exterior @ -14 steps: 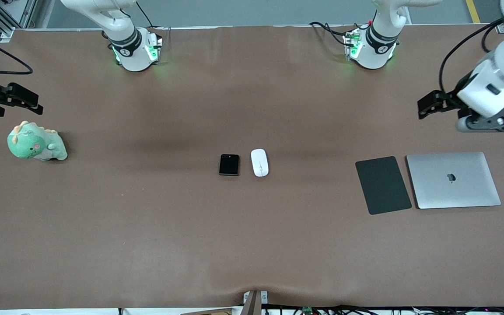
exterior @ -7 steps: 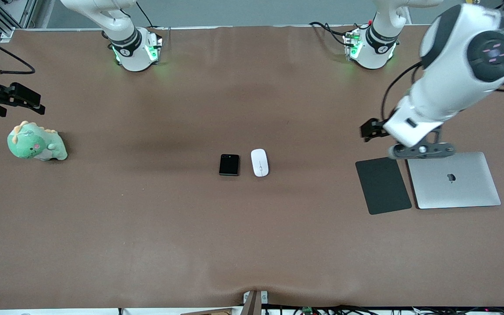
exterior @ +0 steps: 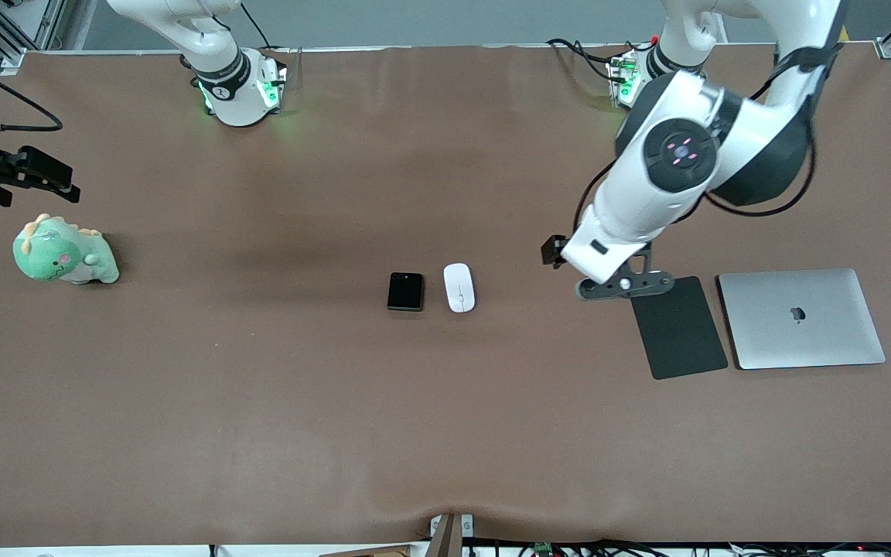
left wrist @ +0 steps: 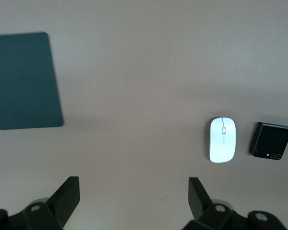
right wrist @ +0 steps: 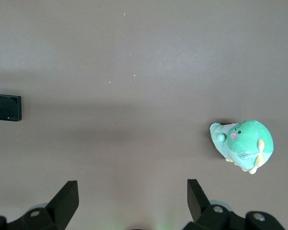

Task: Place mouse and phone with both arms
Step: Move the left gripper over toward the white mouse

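The white oval mouse (exterior: 459, 288) and the black folded phone (exterior: 404, 292) lie side by side at the middle of the brown table, the mouse toward the left arm's end. My left gripper (exterior: 554, 252) hangs open and empty over bare table between the mouse and a dark pad. In the left wrist view its fingers (left wrist: 67, 194) stand wide apart, with the mouse (left wrist: 222, 139) and phone (left wrist: 271, 142) off to one side. My right gripper (exterior: 73, 186) waits open and empty at the right arm's end of the table; its wrist view shows the phone (right wrist: 8, 107) far off.
A dark grey pad (exterior: 677, 327) and a closed silver laptop (exterior: 801, 318) lie toward the left arm's end. A green dinosaur plush (exterior: 63, 253) sits at the right arm's end, close to the right gripper. A raised bracket (exterior: 449, 530) sticks up at the table's near edge.
The left arm has swung in from the table's end, past the laptop and pad, toward the mouse. Its gripper stays open. The right arm has hardly moved.
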Available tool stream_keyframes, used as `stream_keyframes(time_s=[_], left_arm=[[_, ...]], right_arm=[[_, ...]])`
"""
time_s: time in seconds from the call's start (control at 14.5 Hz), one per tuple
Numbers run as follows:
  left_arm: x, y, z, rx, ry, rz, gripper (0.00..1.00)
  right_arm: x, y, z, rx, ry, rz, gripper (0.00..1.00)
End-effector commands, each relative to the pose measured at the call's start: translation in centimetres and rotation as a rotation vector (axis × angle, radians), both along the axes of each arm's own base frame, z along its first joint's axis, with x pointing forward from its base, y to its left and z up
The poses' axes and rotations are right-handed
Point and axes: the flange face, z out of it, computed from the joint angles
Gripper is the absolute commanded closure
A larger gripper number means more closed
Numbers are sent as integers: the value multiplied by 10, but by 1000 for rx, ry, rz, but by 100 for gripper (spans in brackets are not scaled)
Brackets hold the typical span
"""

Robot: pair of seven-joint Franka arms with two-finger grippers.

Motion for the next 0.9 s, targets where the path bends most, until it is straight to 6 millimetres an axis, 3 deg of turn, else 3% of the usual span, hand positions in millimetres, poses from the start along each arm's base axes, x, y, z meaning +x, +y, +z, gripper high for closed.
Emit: stream_keyframes(time_s=[0.0, 0.48, 0.83], left_arm=[[3, -30, -26, -10, -2, 24, 0], [-8, -115, -102, -26, -35, 7, 0], [-14, -142, -145, -27, -65, 12, 0]], right_arm=[[-6, 2, 2, -5, -5, 7, 0], [-6, 2, 2, -5, -5, 7, 0], [-6, 2, 2, -5, -5, 7, 0]])
